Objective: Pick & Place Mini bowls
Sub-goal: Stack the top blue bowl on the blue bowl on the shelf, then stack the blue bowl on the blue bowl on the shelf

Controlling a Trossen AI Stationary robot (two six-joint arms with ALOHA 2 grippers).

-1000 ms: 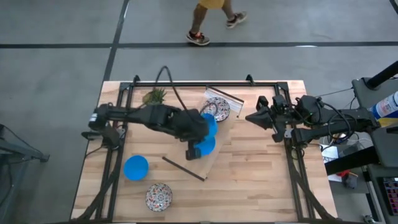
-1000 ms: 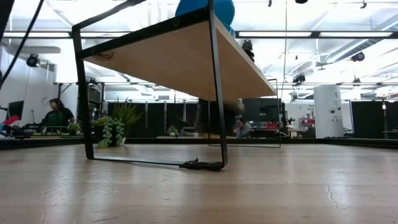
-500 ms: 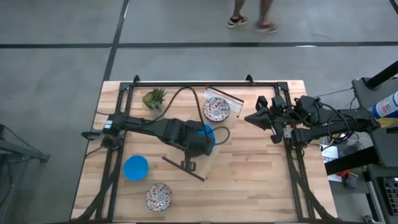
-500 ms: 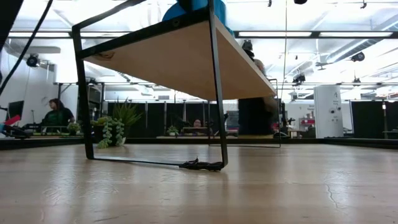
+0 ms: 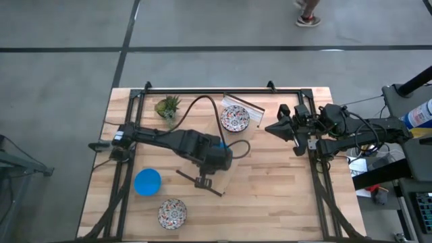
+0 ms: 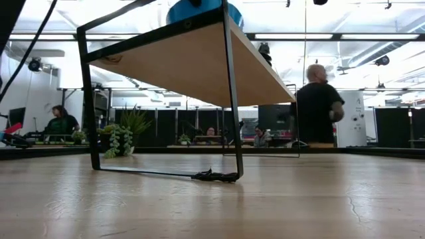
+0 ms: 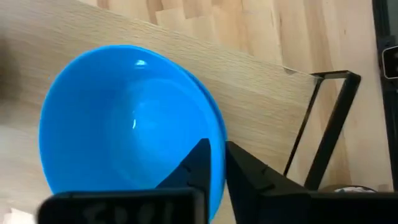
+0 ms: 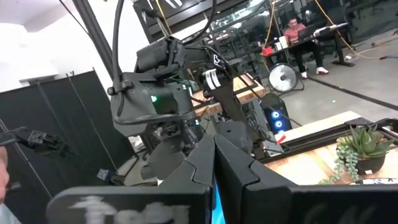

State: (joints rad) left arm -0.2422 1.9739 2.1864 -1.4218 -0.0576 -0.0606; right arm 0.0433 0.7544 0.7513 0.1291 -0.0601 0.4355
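My left gripper (image 5: 217, 151) hovers over the raised light wooden board (image 5: 226, 172), shut on a bright blue mini bowl (image 7: 124, 124). In the low view that bowl (image 6: 198, 9) sits on top of the board (image 6: 199, 66). A second blue rim (image 7: 219, 118) shows just outside it, as if the two are nested. Another blue bowl (image 5: 147, 181) and a patterned bowl (image 5: 172, 213) rest on the table near its near left corner. A patterned bowl (image 5: 235, 118) stands on the board's far end. My right gripper (image 5: 270, 128) waits shut by the right edge. My left gripper holds the blue bowl by its rim (image 7: 214, 140), one finger (image 7: 193, 168) inside the bowl and the other finger (image 7: 249, 177) outside. The fingers come from above, pointing down. The bowl stands upright with its base down on the board.
The board stands on a thin black metal frame (image 6: 232, 99) with a foot bar (image 5: 199, 182) on the table. A small green plant (image 5: 167, 106) sits at the far left. A cable (image 5: 202, 108) loops over the left arm. A person (image 6: 315, 106) walks beyond the table.
My left gripper has carried the blue bowl toward the near edge and down, onto the spot where a second blue bowl stood. The two blue bowls seen apart a second ago now show as one. A person has walked past behind the table.
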